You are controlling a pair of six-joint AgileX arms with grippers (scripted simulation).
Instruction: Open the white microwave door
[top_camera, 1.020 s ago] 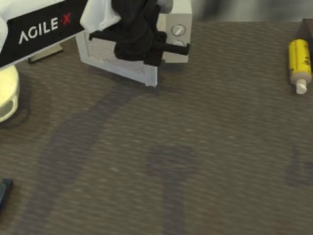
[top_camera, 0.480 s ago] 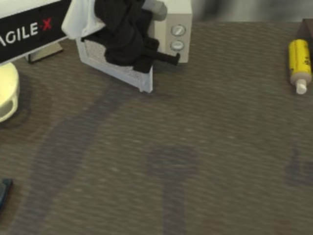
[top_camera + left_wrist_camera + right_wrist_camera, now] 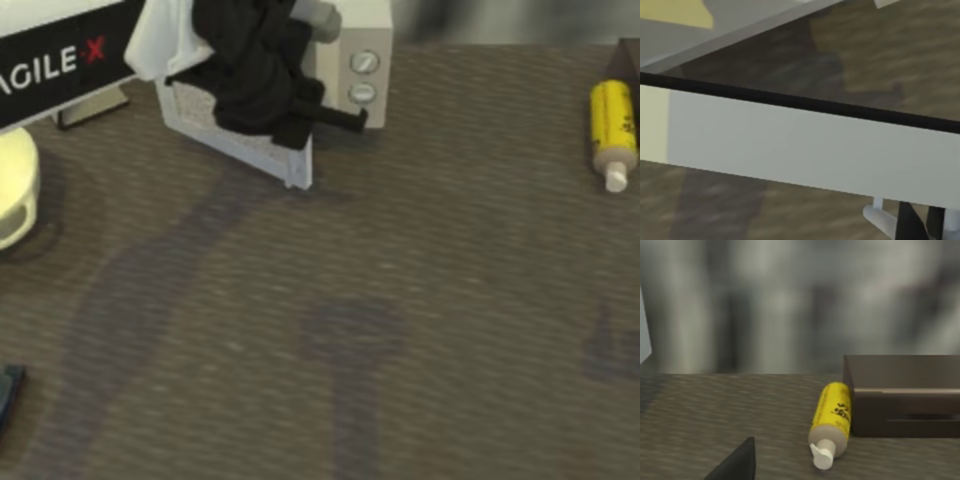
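The white microwave [image 3: 362,30] stands at the table's far edge, two silver knobs [image 3: 364,63] on its right panel. The microwave door [image 3: 240,146] is swung partly out, hinged at the left, its free edge toward the table's middle. My left gripper [image 3: 325,112], black, reaches over the door's top. In the left wrist view the door [image 3: 815,145] is a white band. Below it the black fingers [image 3: 910,226] close round the pale door handle [image 3: 882,219]. My right gripper is outside the top view; a black part [image 3: 737,467] shows in its wrist view.
A yellow tube [image 3: 612,125] lies at the far right beside a dark brown box [image 3: 905,395]. A grey wedge stand [image 3: 95,108] sits left of the microwave. A pale yellow object [image 3: 12,190] and a dark blue one [image 3: 8,390] are at the left edge.
A second ago the left arm drew leftward and the door's free edge swung further out from the microwave. Over the last half second nothing moved.
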